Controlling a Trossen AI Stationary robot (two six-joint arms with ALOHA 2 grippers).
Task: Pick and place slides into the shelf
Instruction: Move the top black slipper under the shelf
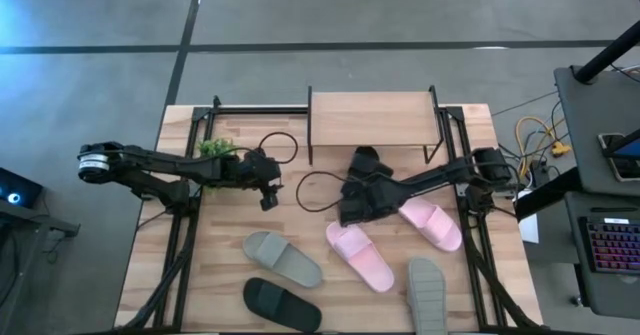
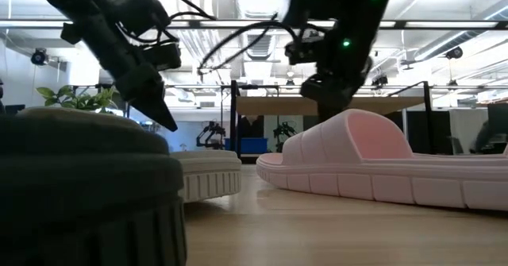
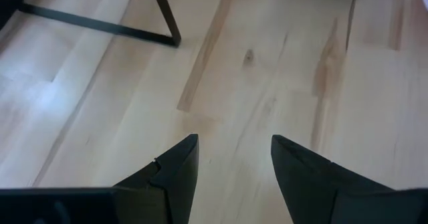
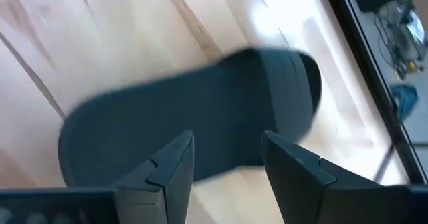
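Along the worktop's (image 1: pixel 200 275) near edge lie a black slide (image 1: pixel 283 304) and a grey slide (image 1: pixel 427 295), with another grey slide (image 1: pixel 283 258) and two pink slides (image 1: pixel 359 256) (image 1: pixel 431 222) just behind them toward the middle. Right hand (image 1: pixel 352 213) hangs mid-worktop over a second black slide (image 4: pixel 200 120), fingers spread apart with nothing gripped; left hand (image 1: pixel 268 201) waits open over bare wood left of centre, near the plant (image 1: pixel 214 149). The shelf (image 1: pixel 372 121) stands at the far edge, its plank top carrying nothing.
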